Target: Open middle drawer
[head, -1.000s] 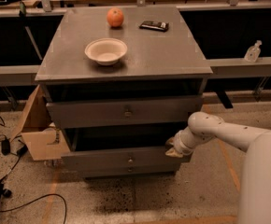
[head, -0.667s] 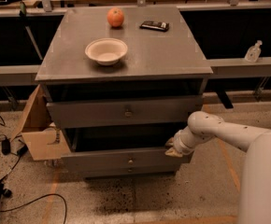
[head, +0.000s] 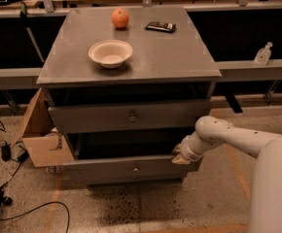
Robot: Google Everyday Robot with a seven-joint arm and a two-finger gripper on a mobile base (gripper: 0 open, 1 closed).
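The middle drawer (head: 102, 169) is the lower dark-grey front with a small round knob (head: 135, 168). It stands pulled out, with its dark inside showing above the front. My gripper (head: 180, 155) is at the right end of this drawer's front, against its top edge, at the tip of the white arm (head: 228, 135) that comes in from the right. The taller drawer front (head: 92, 118) above it also stands out a little from under the cabinet top.
On the cabinet top (head: 180, 57) are a white bowl (head: 110, 53), an orange fruit (head: 120, 18) and a dark flat object (head: 160, 26). An open cardboard box (head: 41, 140) stands left of the cabinet. Cables (head: 5, 198) lie on the floor at the left. A small bottle (head: 263, 55) stands on the right ledge.
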